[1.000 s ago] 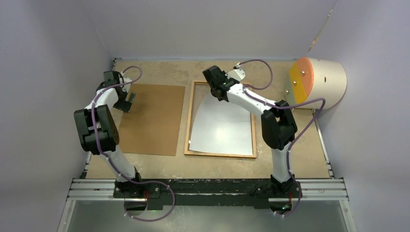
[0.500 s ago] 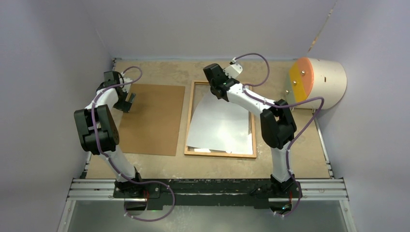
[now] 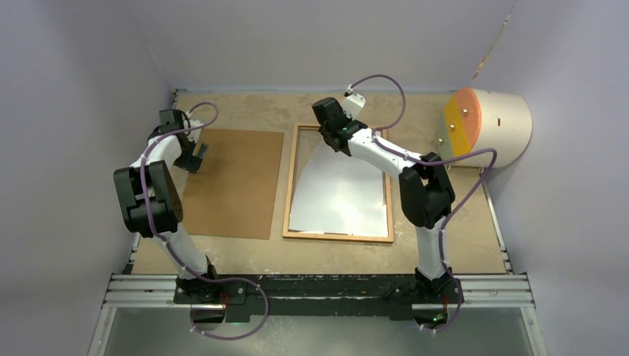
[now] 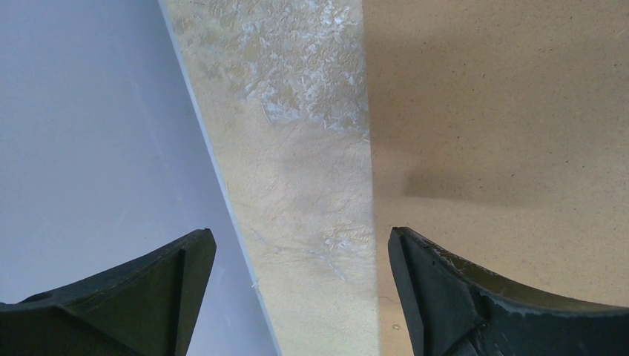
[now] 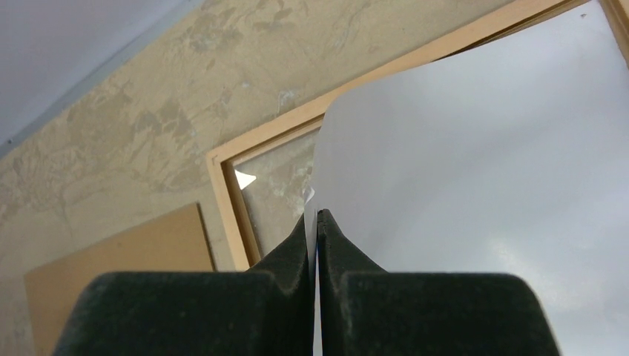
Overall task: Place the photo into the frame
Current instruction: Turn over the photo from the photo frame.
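The photo [image 3: 341,193] lies white back up inside the orange-brown wooden frame [image 3: 337,237] in the middle of the table. Its far end curls up off the frame. My right gripper [image 3: 328,139] is shut on that raised far edge. In the right wrist view the closed gripper [image 5: 317,219] pinches the sheet's edge, with the photo [image 5: 482,185] spreading away to the right above the frame's corner rail [image 5: 231,215]. My left gripper [image 3: 194,157] hangs open over the left edge of the backing board, and in its own view the gripper [image 4: 302,241] holds nothing.
A plain brown backing board [image 3: 234,182] lies flat left of the frame, seen too as the board [image 4: 504,111]. A beige cylinder with an orange face [image 3: 486,126] stands at the back right. Grey walls close in the table on the left, back and right.
The right gripper drew the photo a little toward the near side and to the right. The sheet's near edge moved closer to the frame's near rail and still sits inside it. The left arm stayed still.
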